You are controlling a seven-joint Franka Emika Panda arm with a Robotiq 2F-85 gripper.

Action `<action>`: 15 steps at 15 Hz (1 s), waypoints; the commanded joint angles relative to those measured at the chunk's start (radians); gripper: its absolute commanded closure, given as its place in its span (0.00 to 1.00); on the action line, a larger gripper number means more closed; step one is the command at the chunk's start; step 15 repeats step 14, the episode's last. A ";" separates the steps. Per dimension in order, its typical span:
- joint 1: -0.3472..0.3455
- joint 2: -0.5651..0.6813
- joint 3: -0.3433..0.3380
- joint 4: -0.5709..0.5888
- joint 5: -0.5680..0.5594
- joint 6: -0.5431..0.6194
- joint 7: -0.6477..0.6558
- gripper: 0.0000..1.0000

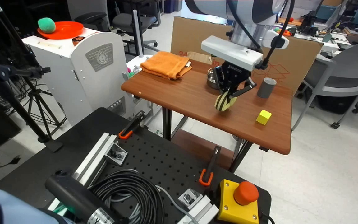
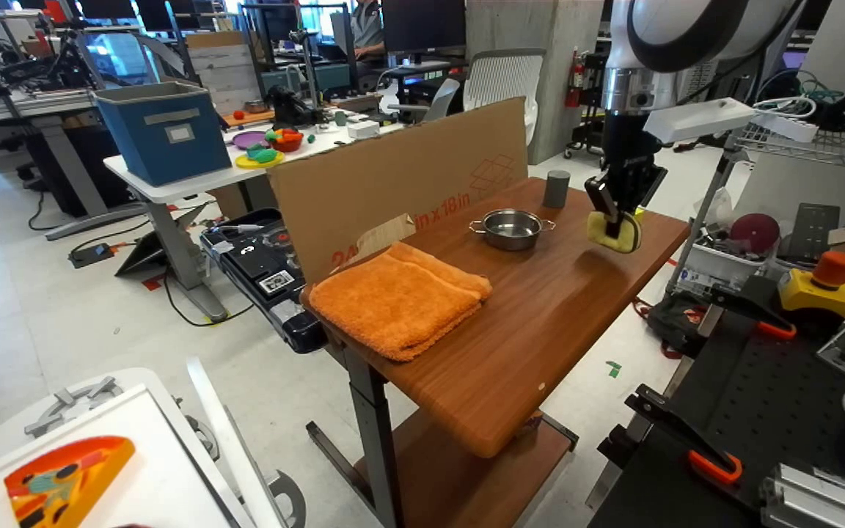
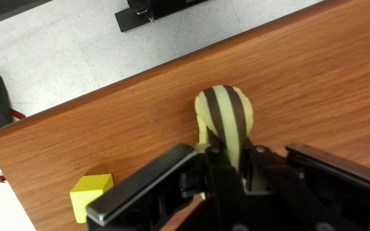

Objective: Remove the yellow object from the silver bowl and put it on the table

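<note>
The yellow object (image 1: 221, 103) is rounded with dark stripes. It also shows in an exterior view (image 2: 604, 231) and in the wrist view (image 3: 227, 110). My gripper (image 1: 228, 94) is shut on it, with the fingers pinching its middle, also in the wrist view (image 3: 231, 147). The object hangs a little above the brown wooden table (image 2: 540, 323), near a long edge, with a shadow beneath. The silver bowl (image 2: 512, 231) stands on the table apart from the gripper, with nothing seen inside. In an exterior view the bowl (image 1: 211, 81) is partly hidden by the gripper.
A yellow cube (image 1: 263, 117) lies near the held object, also in the wrist view (image 3: 90, 192). A grey cylinder (image 1: 266, 87) stands beyond the gripper. A folded orange towel (image 2: 400, 301) lies at one table end. A cardboard sheet (image 2: 408, 169) stands along the far edge.
</note>
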 commanded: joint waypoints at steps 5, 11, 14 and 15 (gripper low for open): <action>0.015 0.004 -0.050 0.053 -0.052 -0.162 0.056 0.33; -0.003 -0.022 -0.041 0.056 -0.081 -0.236 0.052 0.19; -0.003 -0.025 -0.041 0.054 -0.082 -0.238 0.053 0.19; -0.003 -0.025 -0.041 0.054 -0.082 -0.238 0.053 0.19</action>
